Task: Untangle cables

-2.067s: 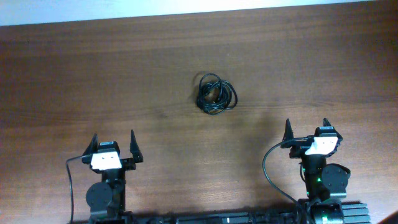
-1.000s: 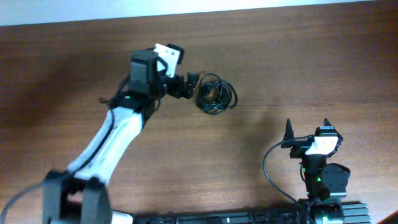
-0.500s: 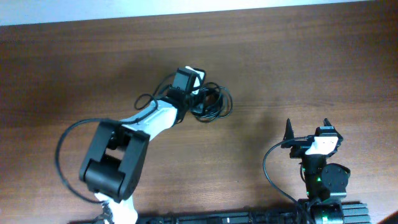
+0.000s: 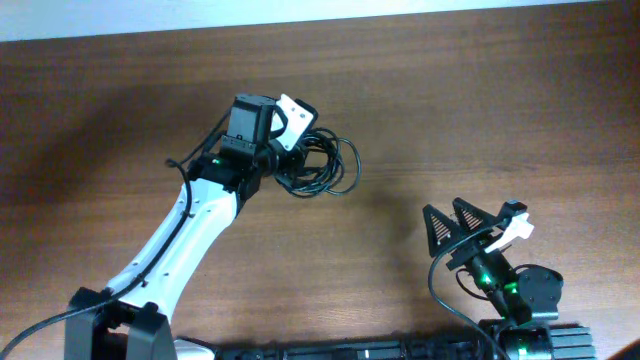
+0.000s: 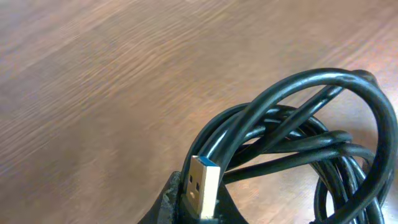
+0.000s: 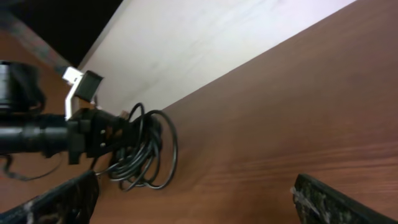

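The cables hang as one knotted coil from the left gripper, just above the centre of the overhead frame. The left gripper is at the coil's left edge. Its jaws look clamped on strands beside the USB plug, though the contact itself is hidden. The right gripper is moving at lower right, jaws wide apart. It would be best to hold the plug end firm, take an outer loop with the right, and draw apart slowly so the knot loosens.
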Robot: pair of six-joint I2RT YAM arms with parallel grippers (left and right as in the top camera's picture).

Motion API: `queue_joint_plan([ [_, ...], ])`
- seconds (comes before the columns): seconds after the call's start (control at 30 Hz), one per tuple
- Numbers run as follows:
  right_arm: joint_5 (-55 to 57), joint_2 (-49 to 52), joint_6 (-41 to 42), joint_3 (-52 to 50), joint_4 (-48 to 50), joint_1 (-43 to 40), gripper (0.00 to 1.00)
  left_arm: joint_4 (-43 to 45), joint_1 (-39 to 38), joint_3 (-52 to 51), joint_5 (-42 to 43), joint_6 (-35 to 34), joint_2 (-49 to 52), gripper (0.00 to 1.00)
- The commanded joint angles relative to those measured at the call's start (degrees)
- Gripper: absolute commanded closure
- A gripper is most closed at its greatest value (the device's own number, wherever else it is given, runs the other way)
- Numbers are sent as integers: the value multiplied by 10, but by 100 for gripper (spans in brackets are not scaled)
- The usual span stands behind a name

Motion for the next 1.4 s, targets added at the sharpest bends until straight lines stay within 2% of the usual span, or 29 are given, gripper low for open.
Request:
queue_joint_plan([
  [0.0, -36, 11, 38, 1, 6, 5, 5, 3, 2, 6, 59, -59, -6, 100],
  [0.07, -33, 44, 65, 1, 38, 5, 5, 3, 2, 11, 77, -138, -6, 100],
  [0.13, -33, 113, 99, 1, 95, 13, 7, 3, 2, 18, 136, -141, -6, 100],
  [0.23, -15, 277, 98, 17, 209, 72, 9, 3, 4, 25, 149, -160, -6, 100],
  [0.37, -14, 516, 27, 125, 282, 151, 9, -14, 51, 25, 149, -184, -6, 100],
  [0.43, -16, 627, -3, 191, 308, 196, 21, -31, 80, 25, 163, -185, -6, 100],
  [0.47, -16, 712, -10, 242, 311, 231, 25, -33, 97, 25, 202, -185, -6, 100],
  [0.53, -16, 800, -10, 298, 327, 262, 33, -37, 108, 25, 224, -185, -6, 100],
  [0.57, -16, 827, -10, 316, 338, 269, 37, -42, 108, 25, 224, -185, -6, 100],
  [0.6, -13, 858, -9, 336, 357, 277, 46, -53, 108, 25, 224, -184, -6, 100],
  [0.63, 5, 876, -8, 347, 359, 279, 59, -61, 108, 25, 225, -184, -6, 100],
  [0.67, 21, 881, -8, 347, 359, 279, 61, -64, 108, 25, 235, -184, -6, 100],
  [0.7, 37, 882, -8, 347, 356, 279, 67, -65, 111, 25, 274, -169, -6, 100],
  [0.73, 77, 882, -8, 347, 341, 278, 78, -65, 116, 25, 375, -108, -6, 100],
  [0.77, 123, 881, -7, 347, 308, 270, 87, -66, 126, 25, 410, -87, -6, 100],
  [0.87, 160, 881, -7, 347, 213, 223, 94, -85, 177, 25, 400, -87, -8, 100],
  [0.9, 147, 880, -8, 347, 184, 193, 94, -97, 202, 25, 400, -87, -8, 100],
  [0.97, 89, 880, -8, 348, 184, 153, 94, -126, 238, 25, 405, -78, -8, 100],
  [1.03, 54, 880, -10, 348, 189, 126, 93, -134, 236, 25, 405, -71, -8, 100],
  [1.07, 33, 880, -10, 348, 188, 118, 77, -137, 230, 25, 404, -66, -8, 100],
  [1.1, 0, 880, -10, 348, 189, 116, 39, -142, 222, 25, 404, -63, -8, 100],
  [1.13, -28, 879, -10, 348, 189, 113, 27, -146, 213, 25, 405, -54, -8, 100],
  [1.17, -80, 878, -17, 348, 190, 108, 21, -156, 200, 25, 404, -37, -8, 100],
  [1.3, -236, 821, -79, 347, 171, 82, 14, -209, 169, 25, 402, 39, -8, 100],
  [1.37, -269, 748, -118, 347, 89, 72, 4, -226, 172, 25, 362, 50, -13, 100],
])
